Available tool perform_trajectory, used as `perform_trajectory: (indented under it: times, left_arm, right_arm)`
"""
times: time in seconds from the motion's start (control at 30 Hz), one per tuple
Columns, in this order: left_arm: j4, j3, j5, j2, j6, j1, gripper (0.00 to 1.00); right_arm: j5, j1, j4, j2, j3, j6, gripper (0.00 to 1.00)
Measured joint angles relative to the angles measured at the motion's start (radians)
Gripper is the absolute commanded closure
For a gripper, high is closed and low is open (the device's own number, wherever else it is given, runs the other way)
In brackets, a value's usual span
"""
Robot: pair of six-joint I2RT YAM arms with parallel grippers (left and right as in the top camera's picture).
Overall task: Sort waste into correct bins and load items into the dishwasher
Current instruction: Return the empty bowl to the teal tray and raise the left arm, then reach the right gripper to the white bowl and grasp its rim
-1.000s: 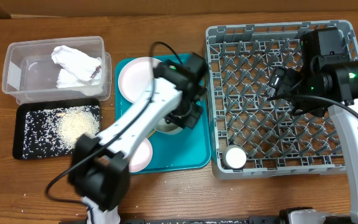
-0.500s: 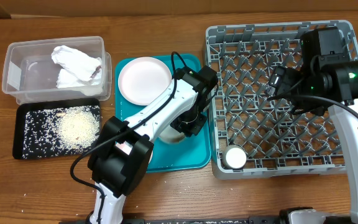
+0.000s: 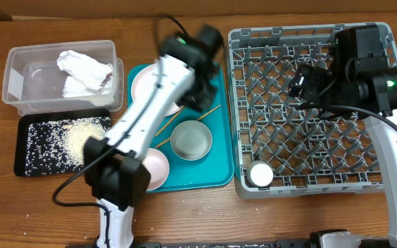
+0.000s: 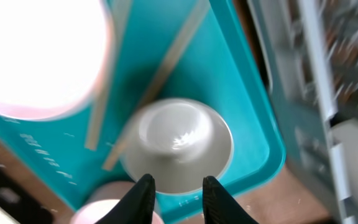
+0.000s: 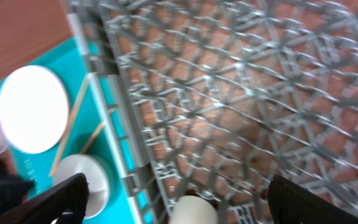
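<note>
**Left gripper open over the bowl, right gripper open over the rack**

The left gripper (image 4: 176, 191) hangs over the teal tray (image 3: 219, 165), its jaws apart and holding nothing. In the wrist view the grey-white bowl (image 4: 179, 144) sits upright directly below them. The arm is blurred in the overhead view, so the gripper's height above the bowl is hard to judge.

Two chopsticks (image 4: 166, 68) lie slantwise on the tray just beyond the bowl. Beside them a pink-white plate (image 3: 147, 86) rests at the tray's far left, and a second plate (image 3: 156, 169) sits at its near left corner.

The right gripper (image 5: 179, 190) hovers over the dish rack (image 3: 322, 184), jaws wide apart and empty. A white cup (image 3: 260, 174) stands in the rack's near left corner.

Left of the teal tray, napkins (image 3: 85, 72) lie in the clear tub (image 3: 19, 76), and rice grains (image 3: 85, 138) lie in the black tray (image 3: 29, 162).
</note>
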Motion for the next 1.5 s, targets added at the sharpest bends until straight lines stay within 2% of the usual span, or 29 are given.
perform_trajectory:
  times: [0.17, 0.43, 0.5, 0.57, 0.63, 0.77, 0.9, 0.93, 1.17, 1.3, 1.5]
  left_arm:
    - [-0.010, 0.173, 0.000, -0.006, -0.010, 0.130, 0.52]
    - [0.032, 0.242, -0.007, -0.008, -0.022, 0.288, 0.41]
    - [0.047, 0.242, -0.007, -0.008, -0.021, 0.310, 0.36]
    - [0.061, 0.242, -0.007, -0.008, -0.020, 0.327, 0.21]
    - [0.082, 0.242, -0.009, -0.008, -0.023, 0.342, 0.14]
    - [0.113, 0.242, -0.024, -0.008, -0.025, 0.364, 0.04]
    - [0.134, 0.242, -0.032, -0.008, -0.026, 0.387, 0.04]
    - [0.136, 0.242, -0.035, -0.008, -0.026, 0.394, 0.00]
    - [0.154, 0.242, -0.045, -0.008, -0.026, 0.446, 0.00]
    - [0.159, 0.242, -0.051, -0.008, -0.026, 0.465, 0.00]
    - [0.159, 0.242, -0.052, -0.008, -0.026, 0.467, 0.00]
  right_arm:
    - [-0.076, 0.058, 0.080, 0.000, 0.000, -0.035, 0.08]
    - [-0.108, 0.321, 0.244, 0.045, 0.000, -0.052, 0.08]
    - [-0.106, 0.385, 0.275, 0.078, 0.000, -0.052, 0.08]
    - [-0.100, 0.440, 0.293, 0.116, 0.000, -0.048, 0.11]
    - [-0.095, 0.486, 0.304, 0.166, 0.001, -0.039, 0.12]
    - [-0.079, 0.550, 0.303, 0.268, 0.001, -0.007, 0.15]
    - [-0.049, 0.575, 0.296, 0.346, 0.001, 0.024, 0.20]
    - [-0.036, 0.576, 0.293, 0.362, 0.001, 0.035, 0.21]
    - [0.070, 0.575, 0.307, 0.434, 0.001, 0.079, 0.27]
    - [0.085, 0.575, 0.332, 0.500, 0.001, 0.043, 0.31]
    - [0.087, 0.575, 0.357, 0.608, 0.001, -0.040, 0.46]
